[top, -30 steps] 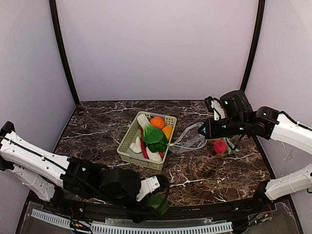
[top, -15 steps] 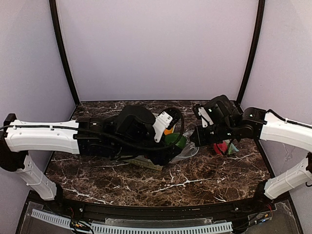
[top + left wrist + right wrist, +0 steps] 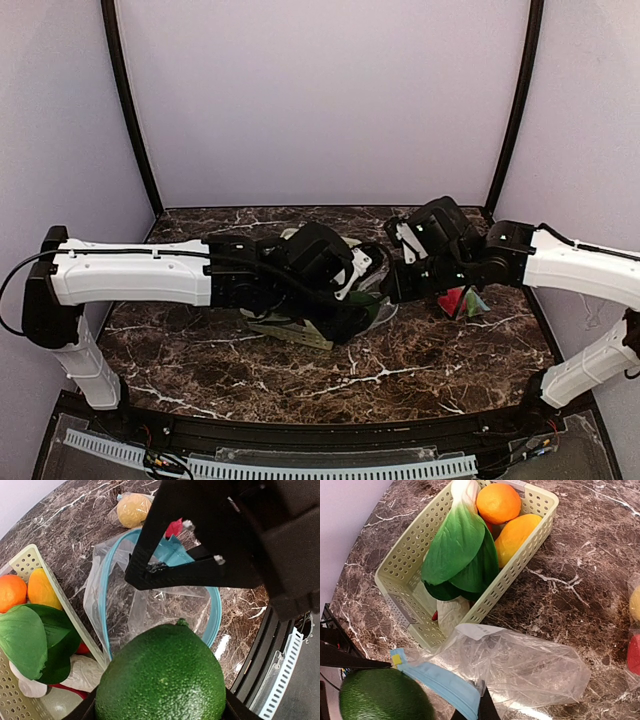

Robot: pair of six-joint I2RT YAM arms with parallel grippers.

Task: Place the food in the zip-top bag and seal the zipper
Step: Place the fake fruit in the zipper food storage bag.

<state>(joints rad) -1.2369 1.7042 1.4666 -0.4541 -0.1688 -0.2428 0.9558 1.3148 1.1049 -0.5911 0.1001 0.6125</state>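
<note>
Green fruit, lower middle of the left wrist view: clamped between the widely parted fingers of the left gripper, near the zip-top bag mouth at centre frame, pinched open at the rim by the fully closed right gripper; centre over the blue ring, lower inside, then release.

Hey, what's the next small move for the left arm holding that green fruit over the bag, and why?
Probably lower the green toy fruit straight down into the zip-top bag, then let go. The left fingers hold it right over the blue-rimmed mouth, which the right fingers pinch open, and the bag looks empty below.
</note>
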